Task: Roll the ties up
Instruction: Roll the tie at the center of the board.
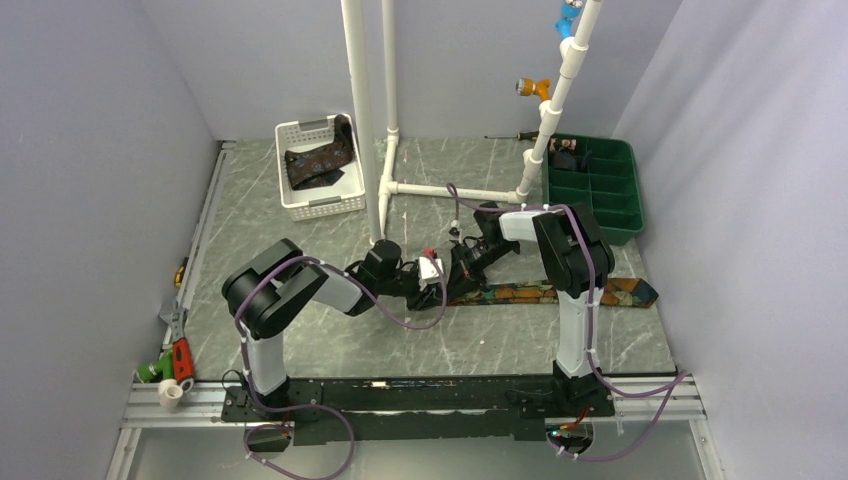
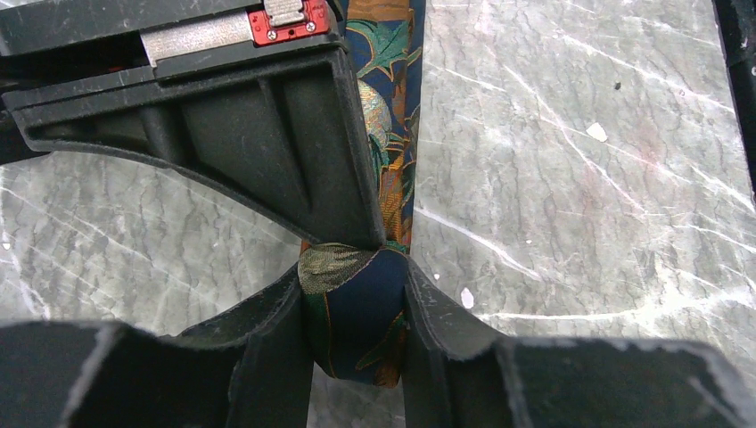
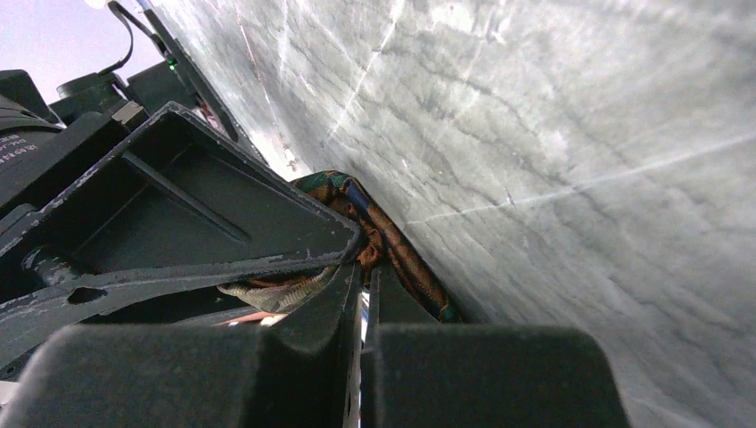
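Left pincer (image 2: 354, 285), black and two-fingered, is clamped on the folded-over narrow end of the dark brown necktie mottled with orange and teal (image 2: 352, 321), the fabric bunched between both inner faces. Right pincer (image 3: 361, 272) meets it tip to tip near the middle of the grey marbled tabletop (image 1: 300, 330). Its fingers (image 3: 321, 312) are drawn almost together, with only a sliver of light between them. Some of the tie's cloth is caught in that slit. In the left wrist view one right finger (image 2: 267, 134) lies along the tie's edge, its tip touching the fold.

From the overhead camera the same necktie (image 1: 515, 293) lies flat, running rightward from the two pincers, behind the right arm's upright, to its wide end near the table's right side.

At the table's left edge lie red-handled pliers (image 1: 180, 355), with a small white cup (image 1: 170, 393) just beside them. Farther back sits a white slotted plastic basket (image 1: 325, 208) holding a second dark brown patterned necktie (image 1: 318, 163), loosely heaped. A white pipe frame (image 1: 362, 120) stands between the basket and the pincers. To the right, a green compartmented tray (image 1: 605, 190) holds a dark object (image 1: 567, 158) in a far compartment, too small to name.

Counted: two neckties, two pincers, one basket, one tray.
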Available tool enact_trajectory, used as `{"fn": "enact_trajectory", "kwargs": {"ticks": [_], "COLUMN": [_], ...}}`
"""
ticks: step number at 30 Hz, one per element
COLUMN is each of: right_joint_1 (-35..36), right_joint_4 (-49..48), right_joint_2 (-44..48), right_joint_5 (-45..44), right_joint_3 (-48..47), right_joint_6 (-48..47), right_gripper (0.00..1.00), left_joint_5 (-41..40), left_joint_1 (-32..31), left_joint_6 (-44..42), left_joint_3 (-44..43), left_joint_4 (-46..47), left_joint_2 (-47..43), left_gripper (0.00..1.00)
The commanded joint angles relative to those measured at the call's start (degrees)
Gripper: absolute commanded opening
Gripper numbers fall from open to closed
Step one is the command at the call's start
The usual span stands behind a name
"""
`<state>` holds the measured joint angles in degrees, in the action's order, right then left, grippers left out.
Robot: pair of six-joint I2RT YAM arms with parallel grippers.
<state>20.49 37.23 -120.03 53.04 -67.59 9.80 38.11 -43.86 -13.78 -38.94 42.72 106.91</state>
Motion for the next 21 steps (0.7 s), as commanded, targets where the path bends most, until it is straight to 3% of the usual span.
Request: {"fn": "enact_trajectory", "kwargs": {"ticks": [1, 4, 7, 11, 15, 21], "right_joint_1": [1.0, 1.1, 1.2, 1.1, -0.3, -3.7], "right_joint_4": [-7.7, -8.4, -9.5, -9.4, -9.6, -2.7], "right_joint_2": [-5.3, -5.0, -4.4, -3.4, 0.0, 5.3], "right_joint_5": [-17.8, -17.1, -15.7, -13.6, -11.3, -7.4], "right_joint_3": [1.6, 2.0, 2.4, 2.5, 3.9, 1.4], "right_joint_6": [-3.1, -2.5, -1.6, -1.5, -1.5, -4.9], "right_gripper": [0.0, 0.0, 0.0, 0.0, 0.0, 0.22], "left_joint_5": [0.6, -0.6, -2.8, -8.6, -10.2, -9.7], "left_joint_1": [-2.5, -2.7, -2.9, -2.7, -1.9, -1.7], "left_joint_6": [-0.5, -1.6, -2.9, -4.6, -7.0, -7.8], "left_joint_3": [-3.3, -3.0, -3.6, -4.0, -3.4, -4.4], "left_joint_4": [-0.5, -3.3, -8.0, -15.0, -22.2, -28.4], "left_joint_2": [3.2, 4.3, 5.6, 6.1, 4.2, 2.9], "left_gripper": [0.33, 0.44, 0.48, 0.31, 0.2, 0.15]}}
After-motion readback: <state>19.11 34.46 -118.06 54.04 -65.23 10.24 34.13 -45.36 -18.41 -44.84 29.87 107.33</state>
